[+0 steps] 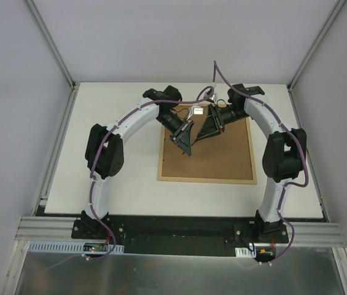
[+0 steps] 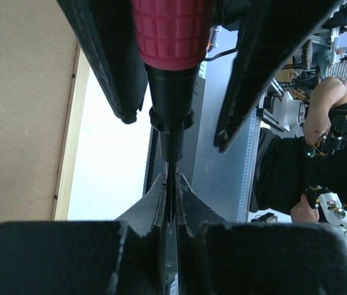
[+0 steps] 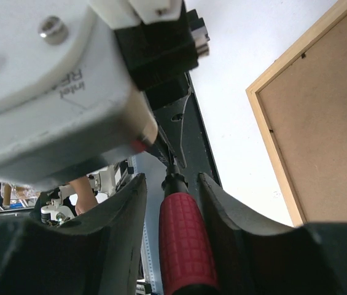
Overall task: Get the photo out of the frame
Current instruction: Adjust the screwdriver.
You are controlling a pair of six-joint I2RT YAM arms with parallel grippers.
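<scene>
- The photo cannot be seen. By my reading it sits inside the frame [image 1: 213, 153], under the brown fibreboard back.
- The frame lies back-up on the white tabletop [image 1: 124, 178], between the 2 arms. Its back is in place, and small dark retaining tabs [image 3: 271, 130] show along the inner edge.
- Above the frame's far-left part, both arms meet on 1 red-handled screwdriver [image 3: 182, 239], held clear of the board.
- The right end effector [image 3: 172, 178] is clamped around the ribbed red handle.
- The left end effector [image 2: 171, 184] is pressed together on the thin metal shaft.
- Step in hand, as I judge it: settling the grip on the tool before the back is undone, so the task is barely begun.
- The next move probably calls for 1 arm to let go. The other would then bring the tip down to a tab without gouging the board.
</scene>
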